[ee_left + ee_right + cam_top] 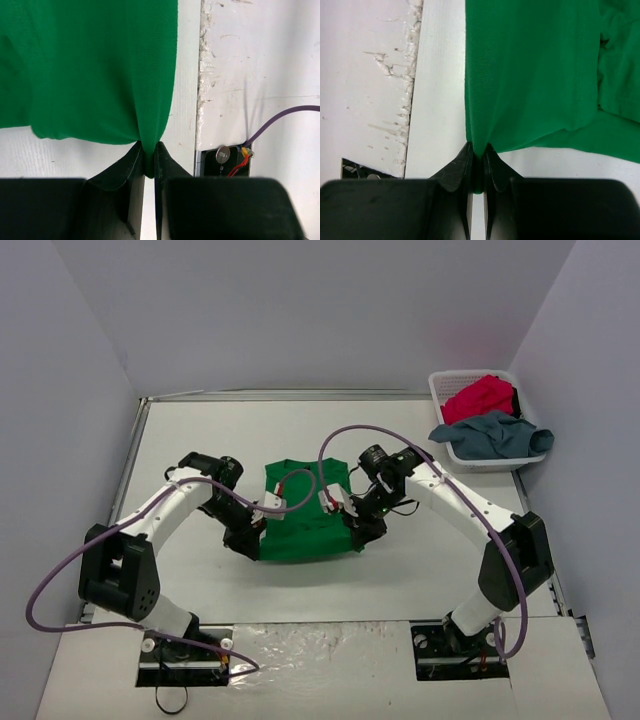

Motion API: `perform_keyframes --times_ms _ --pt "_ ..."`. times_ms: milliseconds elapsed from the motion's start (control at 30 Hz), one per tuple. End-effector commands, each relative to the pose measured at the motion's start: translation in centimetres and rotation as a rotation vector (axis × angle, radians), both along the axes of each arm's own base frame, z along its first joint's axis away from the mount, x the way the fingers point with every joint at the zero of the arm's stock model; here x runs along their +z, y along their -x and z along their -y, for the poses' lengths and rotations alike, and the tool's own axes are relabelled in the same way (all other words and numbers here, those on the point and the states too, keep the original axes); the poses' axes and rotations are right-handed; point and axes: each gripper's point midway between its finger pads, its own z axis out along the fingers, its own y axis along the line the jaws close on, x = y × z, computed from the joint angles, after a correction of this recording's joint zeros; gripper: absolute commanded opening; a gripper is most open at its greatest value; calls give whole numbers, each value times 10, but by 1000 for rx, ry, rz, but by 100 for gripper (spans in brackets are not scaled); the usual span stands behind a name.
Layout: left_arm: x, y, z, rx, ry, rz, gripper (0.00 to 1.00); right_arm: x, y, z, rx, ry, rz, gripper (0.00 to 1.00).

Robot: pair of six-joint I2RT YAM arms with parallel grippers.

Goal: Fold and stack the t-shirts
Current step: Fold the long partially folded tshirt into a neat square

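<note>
The bright green t-shirt (305, 510) lies in the middle of the table, between both arms. My left gripper (247, 543) is shut on its near left corner; in the left wrist view the green cloth (100, 70) is pinched between the black fingers (135, 160). My right gripper (362, 532) is shut on its near right corner; the right wrist view shows the cloth (530, 70) pinched between the fingers (462, 160). The crimson red t-shirt (480, 397) and the grey-blue t-shirt (495, 433) lie crumpled in the basket at the back right.
A white plastic lattice basket (441, 390) stands at the back right corner, the grey-blue shirt hanging over its near rim. Purple cables (345, 440) loop above the green shirt. Grey walls close the table on three sides.
</note>
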Motion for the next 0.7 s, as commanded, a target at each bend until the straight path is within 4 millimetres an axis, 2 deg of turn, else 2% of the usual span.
perform_keyframes --times_ms 0,300,533,633,667 --pt "21 14 -9 -51 -12 -30 2 13 19 13 50 55 -89 0" --pt "29 -19 -6 -70 -30 8 2 11 -17 4 41 81 -41 0" --pt "34 -42 -9 -67 -42 22 2 24 -64 1 -8 43 29 0" --pt "36 -55 -11 -61 -49 41 2 22 -80 2 -23 38 39 0" --pt "35 -58 -12 -57 -52 41 2 28 -90 2 -30 28 63 0"
